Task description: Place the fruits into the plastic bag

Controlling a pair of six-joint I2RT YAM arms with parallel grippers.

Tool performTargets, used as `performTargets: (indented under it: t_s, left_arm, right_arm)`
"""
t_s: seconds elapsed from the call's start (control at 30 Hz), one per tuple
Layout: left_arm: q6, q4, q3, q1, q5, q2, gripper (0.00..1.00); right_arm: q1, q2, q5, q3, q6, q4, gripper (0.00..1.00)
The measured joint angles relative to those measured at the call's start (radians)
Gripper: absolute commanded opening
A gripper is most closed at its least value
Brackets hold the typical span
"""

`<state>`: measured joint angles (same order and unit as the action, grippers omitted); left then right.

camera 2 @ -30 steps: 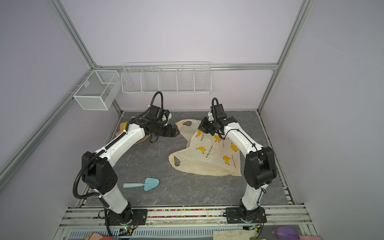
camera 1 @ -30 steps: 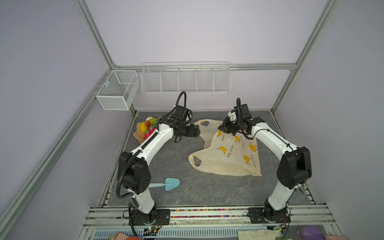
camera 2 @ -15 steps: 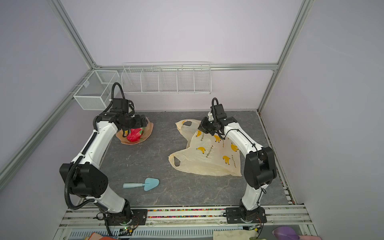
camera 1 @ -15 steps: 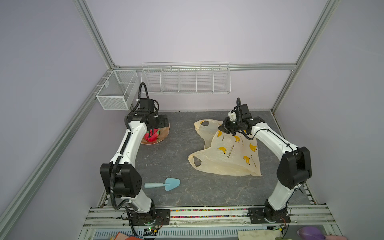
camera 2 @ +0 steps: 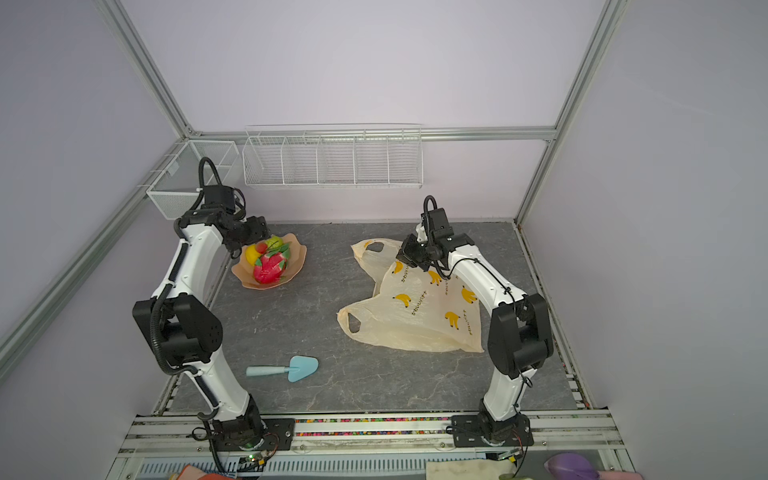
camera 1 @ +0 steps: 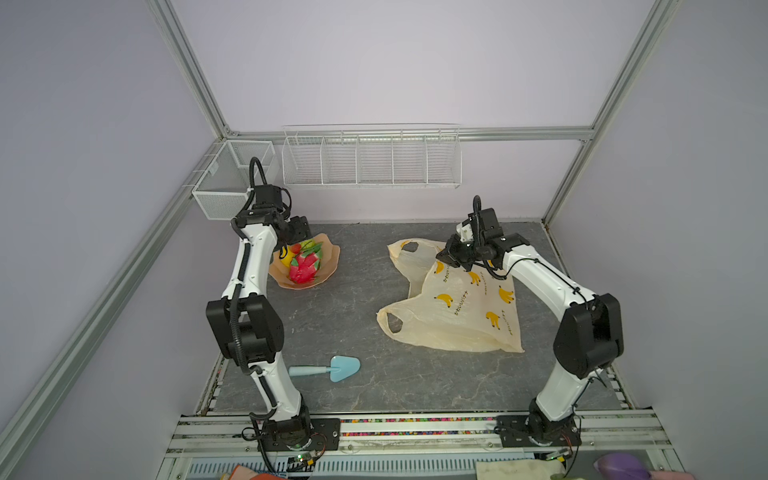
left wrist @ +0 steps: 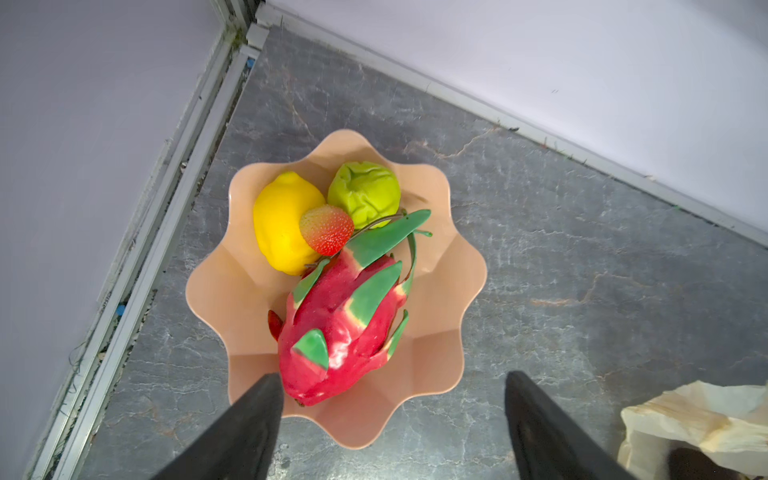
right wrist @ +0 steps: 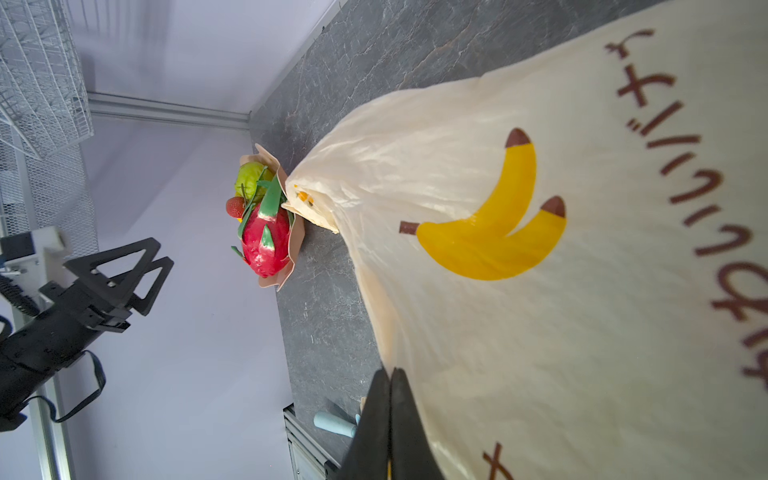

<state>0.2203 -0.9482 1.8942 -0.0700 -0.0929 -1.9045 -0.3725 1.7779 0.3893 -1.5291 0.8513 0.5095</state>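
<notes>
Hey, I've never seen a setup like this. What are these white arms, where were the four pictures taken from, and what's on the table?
A left arm and a right arm, both robotic, stand at a grey table. Two pictures look down from overhead; the other two come from cameras on the arms' wrists. On the table: a peach dish of toy fruits, a banana-print plastic bag and a blue scoop. The left gripper hovers open and empty over the dish. The right gripper is shut, apparently pinching the bag's edge.

Hiding some fruits [camera 1: 305, 266] behind the left arm [camera 1: 253, 257]; cropping the plastic bag [left wrist: 698, 411] at the left wrist view's edge.
</notes>
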Motion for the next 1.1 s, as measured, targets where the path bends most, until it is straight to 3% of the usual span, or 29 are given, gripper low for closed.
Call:
performTargets:
  t_s: [0.4, 0.63, 1.1]
  left_arm:
    - [0.1, 0.074, -0.013, -0.064, -0.102, -0.1, 0.7]
    - [0.144, 0.069, 0.001, -0.068, -0.058, -0.192, 0.67]
    - [0.157, 0.09, 0.034, -0.067, -0.015, -0.221, 0.67]
  right_arm:
    - [0.001, 0.0, 0.0, 0.003, -0.007, -0.001, 0.07]
    - [0.005, 0.0, 0.0, 0.003, -0.007, 0.0, 0.07]
    - [0.013, 0.0, 0.0, 0.003, -0.014, 0.0, 0.07]
